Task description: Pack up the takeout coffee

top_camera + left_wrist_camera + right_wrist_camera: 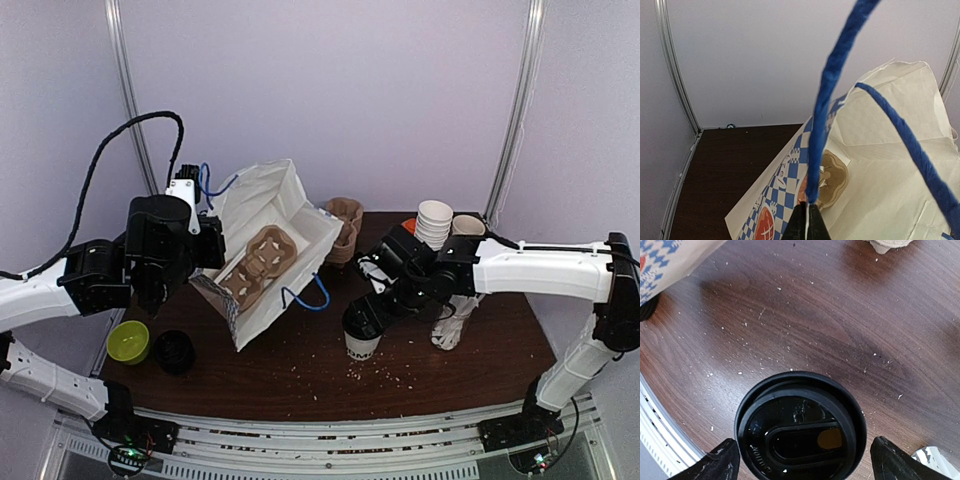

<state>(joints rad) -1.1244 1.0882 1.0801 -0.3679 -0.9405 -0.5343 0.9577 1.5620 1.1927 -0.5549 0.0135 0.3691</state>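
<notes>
The takeout coffee cup (362, 344) stands on the dark table, white-walled with a black lid (800, 427). My right gripper (368, 312) hovers just over it, open, with one fingertip on each side of the lid (715, 465) and neither touching it. The brown pulp carrier tray (262, 262) lies inside the blue-and-white checked paper bag (290, 215), which is tipped on its side with its mouth open. My left gripper (807, 220) is shut on the bag's paper rim, by the end of the blue handle (827, 95), and holds it up. The tray (835, 177) shows inside the bag.
A green lid (128, 341) and a black lid (174, 352) lie at the front left. Stacked pulp trays (344, 228) and stacked white cups (434, 222) stand at the back. A glass of wrapped straws (450, 325) is right of the cup. Crumbs dot the table (420, 385).
</notes>
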